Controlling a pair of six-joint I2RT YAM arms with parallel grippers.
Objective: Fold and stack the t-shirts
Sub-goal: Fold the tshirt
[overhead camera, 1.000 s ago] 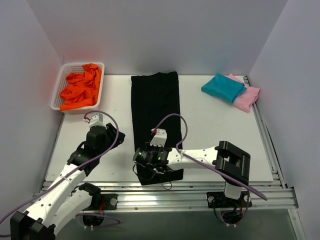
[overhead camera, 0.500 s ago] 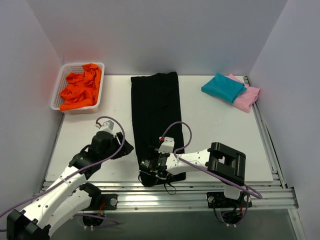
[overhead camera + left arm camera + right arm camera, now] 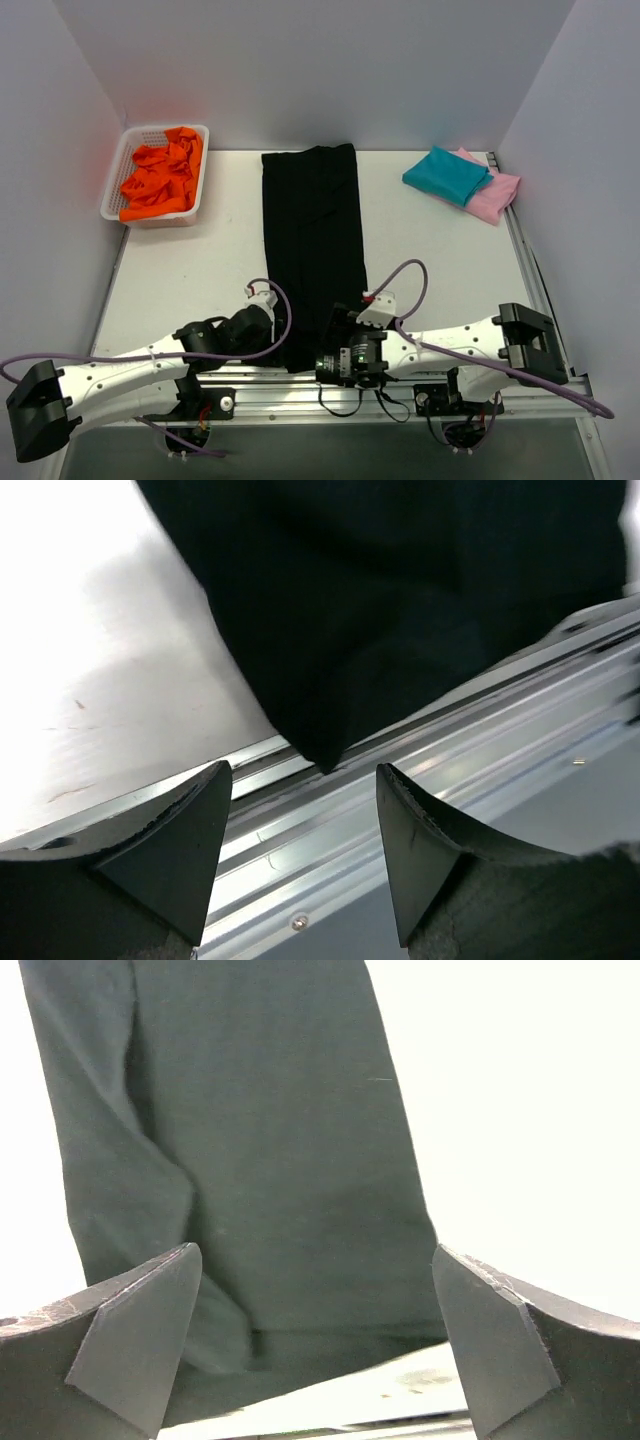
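The black t-shirt (image 3: 312, 230) lies as a long narrow strip down the middle of the table, its near end at the front edge. My left gripper (image 3: 278, 338) is low at the strip's near left corner, open, with the cloth's corner (image 3: 330, 680) just beyond its fingertips and nothing between them. At the strip's near end my right gripper (image 3: 338, 338) stands wide open, and the black t-shirt (image 3: 270, 1140) stretches away ahead of it. The teal t-shirt (image 3: 447, 175) lies folded on the pink t-shirt (image 3: 497, 195) at the back right.
A white basket (image 3: 118, 185) of crumpled orange cloth (image 3: 160, 172) stands at the back left. The metal rail (image 3: 420, 770) of the table's front edge runs right under my left gripper. White walls close in the table on three sides.
My right gripper has opened off the black t-shirt and drawn back to the front edge. The left arm has swung down and right to the strip's near left corner, opening wider.
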